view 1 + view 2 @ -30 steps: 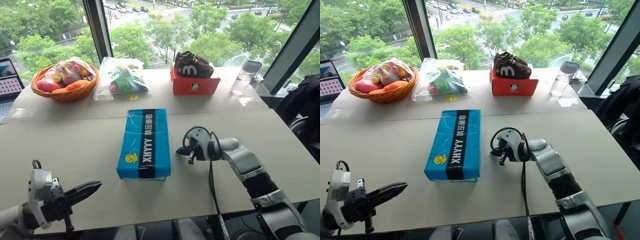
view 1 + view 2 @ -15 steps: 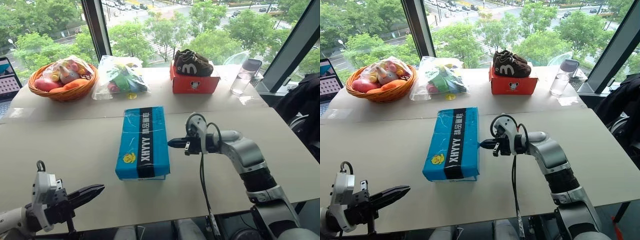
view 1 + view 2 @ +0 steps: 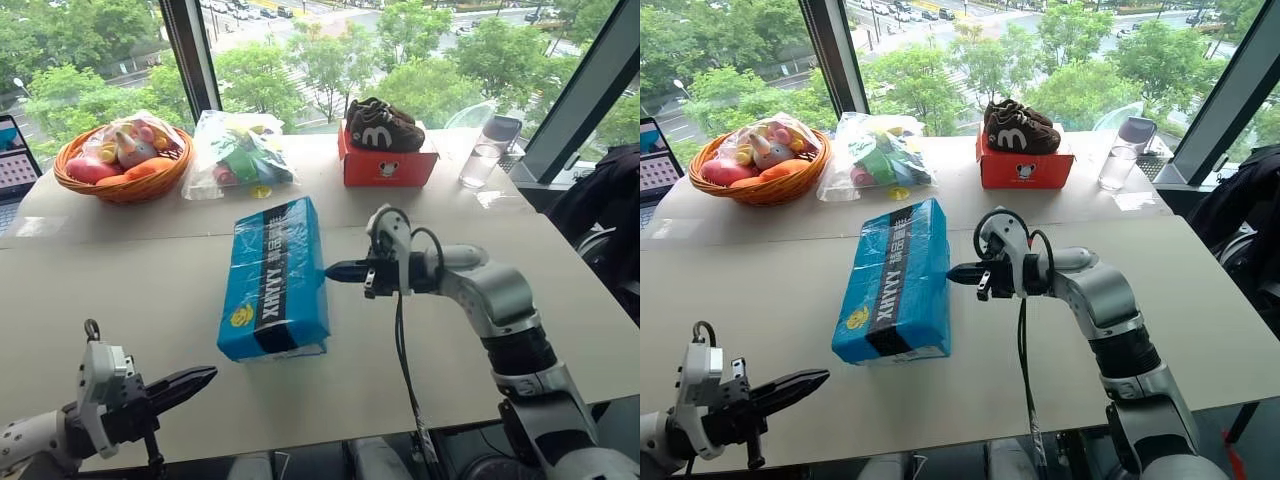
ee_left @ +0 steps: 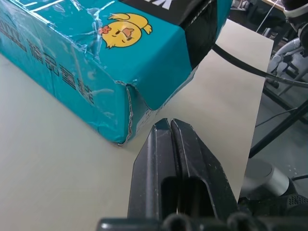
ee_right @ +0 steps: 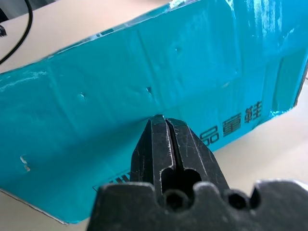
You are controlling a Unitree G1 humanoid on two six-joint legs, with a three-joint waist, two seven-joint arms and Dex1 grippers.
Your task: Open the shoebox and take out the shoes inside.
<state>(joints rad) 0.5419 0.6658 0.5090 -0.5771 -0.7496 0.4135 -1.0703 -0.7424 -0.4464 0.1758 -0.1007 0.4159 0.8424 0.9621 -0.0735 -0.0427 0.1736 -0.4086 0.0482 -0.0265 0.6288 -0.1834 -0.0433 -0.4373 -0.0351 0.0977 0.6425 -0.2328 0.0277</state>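
Note:
The bright blue shoebox [image 3: 275, 280] lies mid-table with its lid down, and its top tilts with the right long edge raised. The shoes are hidden inside it. My right gripper [image 3: 330, 270] is shut, points left, and its tip presses against the box's right side wall [image 5: 144, 62]. My left gripper [image 3: 205, 377] is shut and empty, low near the table's front left. Its tip [image 4: 169, 122] sits just short of the box's near corner [image 4: 120, 96] without touching it.
At the back stand a red box [image 3: 388, 168] carrying dark brown shoes [image 3: 385, 128], a clear bag of toys [image 3: 240, 155], a wicker basket [image 3: 120, 185] and a drinking glass [image 3: 478, 165]. A laptop [image 3: 12, 165] sits at the far left edge.
My right gripper has risen and swung left from the table to the box's right side. The box's right edge has lifted and the box has shifted left. The left gripper stays put.

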